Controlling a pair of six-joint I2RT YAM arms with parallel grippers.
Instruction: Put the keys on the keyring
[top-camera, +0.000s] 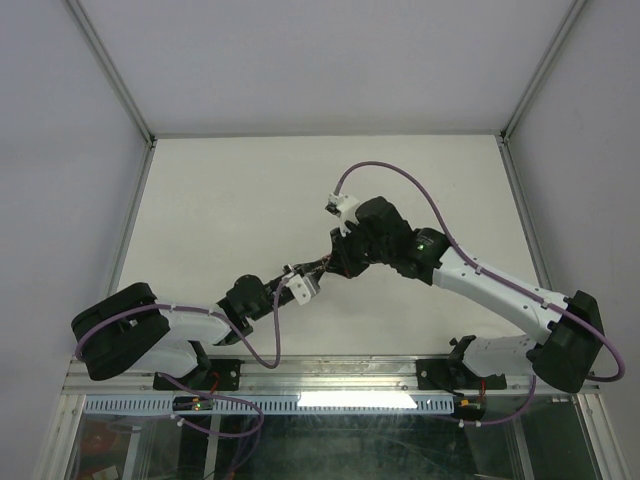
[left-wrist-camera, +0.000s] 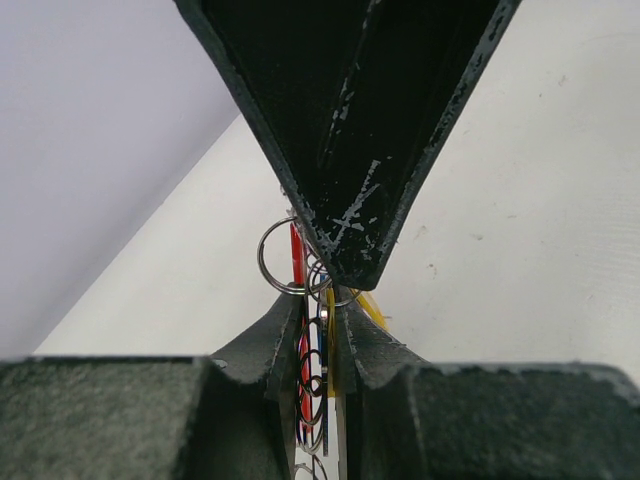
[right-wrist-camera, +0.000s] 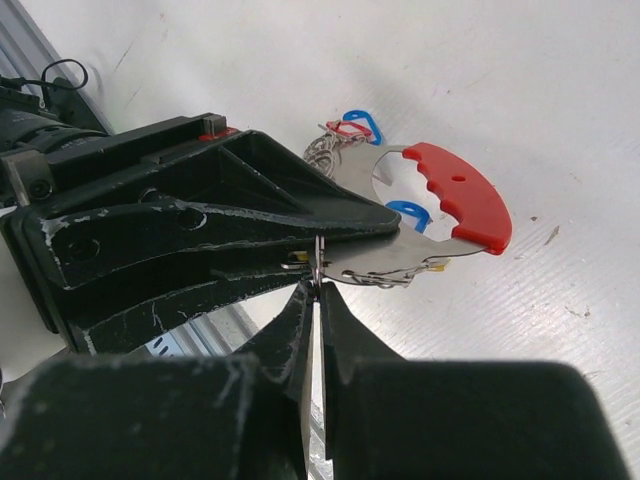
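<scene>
The two grippers meet above the table's middle. My left gripper (top-camera: 296, 273) (left-wrist-camera: 318, 305) is shut on the keyring, whose red arc (right-wrist-camera: 463, 195) and silvery flat body (right-wrist-camera: 400, 245) stick out past its fingers (right-wrist-camera: 300, 215). Red, blue and yellow tags and thin wire rings (left-wrist-camera: 312, 360) hang outside the left jaws. My right gripper (top-camera: 323, 267) (right-wrist-camera: 318, 288) is shut on a small split ring (right-wrist-camera: 318, 262) at the keyring's edge. Blue key tags (right-wrist-camera: 361, 124) (right-wrist-camera: 408, 211) and a yellow one (right-wrist-camera: 436, 266) show beside the keyring. The right finger (left-wrist-camera: 350, 200) hides much of the bundle.
The white table (top-camera: 230, 200) is bounded by grey walls and aluminium frame posts (top-camera: 130, 215). A metal rail (top-camera: 330, 370) runs along the near edge by the arm bases. A purple cable (top-camera: 400, 180) loops above the right arm.
</scene>
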